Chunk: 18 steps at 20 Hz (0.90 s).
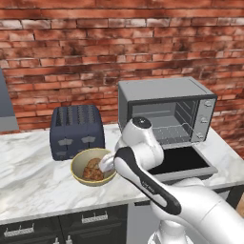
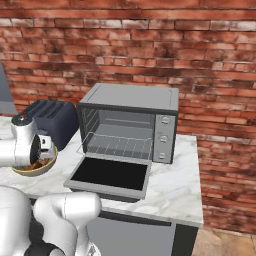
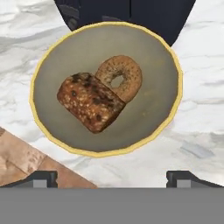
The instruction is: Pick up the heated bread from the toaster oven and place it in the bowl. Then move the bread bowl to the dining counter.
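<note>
Bread [image 3: 89,103] lies in the bowl [image 3: 157,52], touching a doughnut [image 3: 120,78] – bowl's on the marble desk [image 1: 28,167], just in front of the blue toaster [image 1: 76,131]. Fingers [image 3: 111,179] hang above it, spread wide, holding nothing. Toaster oven [image 2: 130,122] door's dropped open, rack bare.

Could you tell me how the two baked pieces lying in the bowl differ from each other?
The heated bread is a chunky, blocky loaf piece, while the doughnut is a round ring with a hole through its middle. The bread looks darker, with dark speckles on its crust; the doughnut is a lighter tan-brown. The bread covers part of the doughnut's edge, so the two touch. Both lie inside the bowl, on the marble counter in front of the toaster.
</note>
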Available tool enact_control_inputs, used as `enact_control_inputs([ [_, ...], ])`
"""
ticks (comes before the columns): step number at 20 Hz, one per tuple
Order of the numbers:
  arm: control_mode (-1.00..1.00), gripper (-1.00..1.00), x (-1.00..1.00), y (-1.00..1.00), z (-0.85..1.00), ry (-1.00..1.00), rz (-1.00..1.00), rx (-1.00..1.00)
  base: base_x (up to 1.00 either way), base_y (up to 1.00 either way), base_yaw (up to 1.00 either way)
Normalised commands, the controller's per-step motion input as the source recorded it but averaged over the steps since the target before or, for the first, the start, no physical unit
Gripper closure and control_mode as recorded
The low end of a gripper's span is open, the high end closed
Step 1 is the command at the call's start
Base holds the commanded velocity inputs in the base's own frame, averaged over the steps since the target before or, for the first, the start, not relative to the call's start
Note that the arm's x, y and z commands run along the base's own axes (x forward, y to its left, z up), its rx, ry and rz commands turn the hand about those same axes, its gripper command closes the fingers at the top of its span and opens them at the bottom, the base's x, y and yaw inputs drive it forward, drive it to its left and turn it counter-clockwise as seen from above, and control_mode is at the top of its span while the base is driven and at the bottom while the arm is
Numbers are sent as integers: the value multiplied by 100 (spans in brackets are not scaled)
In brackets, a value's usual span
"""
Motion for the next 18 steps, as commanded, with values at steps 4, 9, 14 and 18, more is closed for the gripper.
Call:
enact_control_inputs([
  [4, -100, -100, 9, -27, 1, 16, -47, 29, 0, 0, 0],
  [9, -100, -100, 10, 2, -1, 10, -3, 7, 0, 0, 0],
  [14, -100, -100, 47, 0, -12, 4, -13, 0, 0, 0, 0],
  [18, -100, -100, 47, 0, -12, 14, -20, 0, 0, 0, 0],
])
